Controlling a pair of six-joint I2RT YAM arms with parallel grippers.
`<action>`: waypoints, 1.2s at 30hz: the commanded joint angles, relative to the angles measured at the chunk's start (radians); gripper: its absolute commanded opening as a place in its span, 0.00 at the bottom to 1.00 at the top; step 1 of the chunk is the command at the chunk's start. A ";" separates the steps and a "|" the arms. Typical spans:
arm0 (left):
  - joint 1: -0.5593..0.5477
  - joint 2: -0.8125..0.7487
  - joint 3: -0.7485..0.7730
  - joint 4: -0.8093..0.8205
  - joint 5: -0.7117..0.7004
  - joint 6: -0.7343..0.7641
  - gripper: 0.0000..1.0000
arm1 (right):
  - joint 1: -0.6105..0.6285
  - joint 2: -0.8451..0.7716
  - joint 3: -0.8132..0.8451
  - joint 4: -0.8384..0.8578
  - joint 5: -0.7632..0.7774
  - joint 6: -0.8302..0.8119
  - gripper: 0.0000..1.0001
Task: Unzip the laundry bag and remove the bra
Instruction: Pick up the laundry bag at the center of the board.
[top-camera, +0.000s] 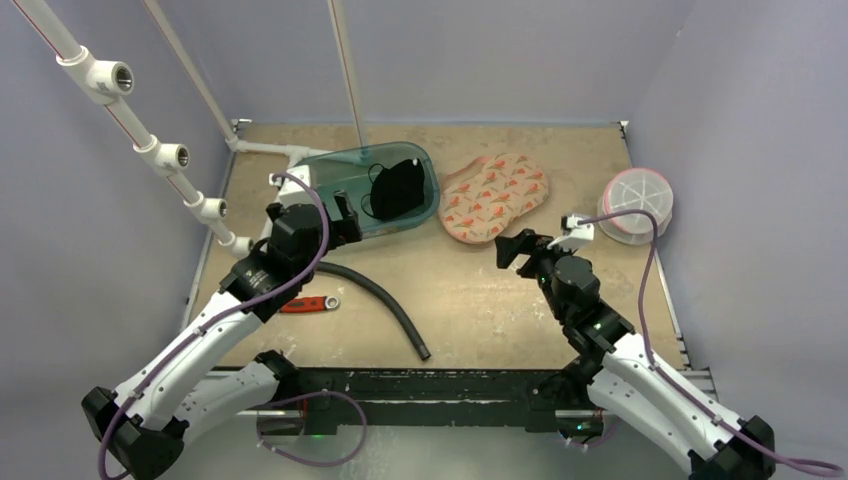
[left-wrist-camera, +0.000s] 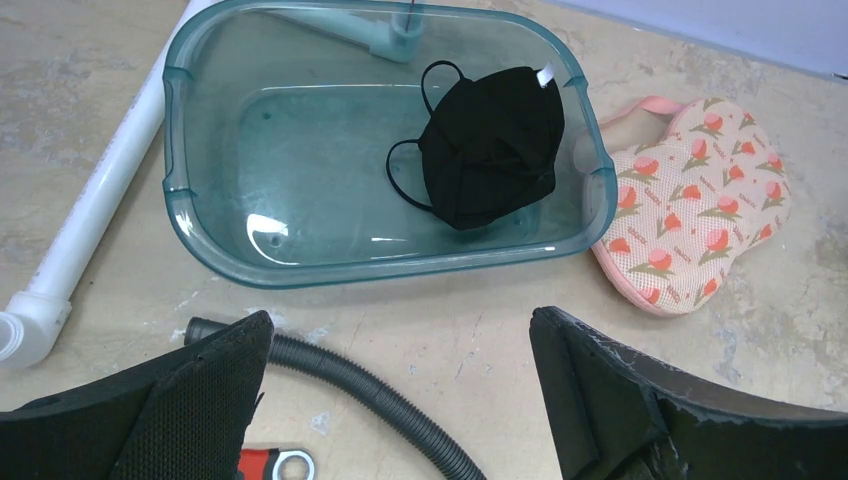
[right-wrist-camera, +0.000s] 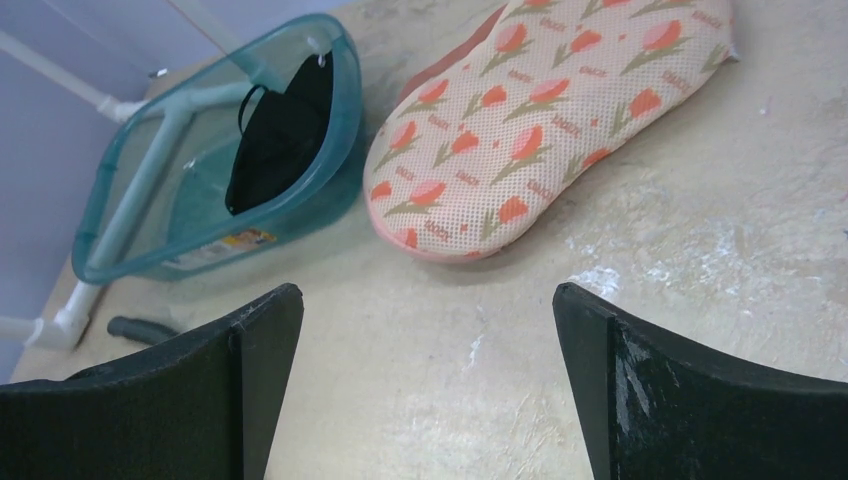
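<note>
The laundry bag (top-camera: 495, 197) is pink mesh with a tulip print and lies flat on the table right of a teal plastic tub (top-camera: 330, 175). A folded black bra (top-camera: 397, 190) with thin straps lies inside the tub at its right end. My left gripper (top-camera: 340, 215) is open and empty, hovering just in front of the tub. My right gripper (top-camera: 515, 248) is open and empty, just in front of the bag. The left wrist view shows the bra (left-wrist-camera: 490, 145) and bag (left-wrist-camera: 700, 205). The right wrist view shows the bag (right-wrist-camera: 545, 110) beyond the open fingers. I cannot see the zipper.
A black corrugated hose (top-camera: 385, 300) curves across the table's front left, with a red wrench (top-camera: 308, 304) beside it. A round white mesh container (top-camera: 636, 204) stands at the right. White PVC pipes (top-camera: 150, 150) run along the left and behind the tub.
</note>
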 joint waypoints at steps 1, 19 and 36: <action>0.000 -0.037 -0.017 0.019 0.007 0.023 0.99 | 0.000 0.051 0.052 0.034 -0.069 -0.039 0.98; -0.001 -0.076 -0.039 0.033 0.050 0.050 0.96 | -0.284 0.364 -0.006 0.259 -0.280 0.352 0.83; 0.000 -0.069 -0.039 0.035 0.082 0.054 0.95 | -0.285 0.855 0.065 0.551 -0.317 0.492 0.79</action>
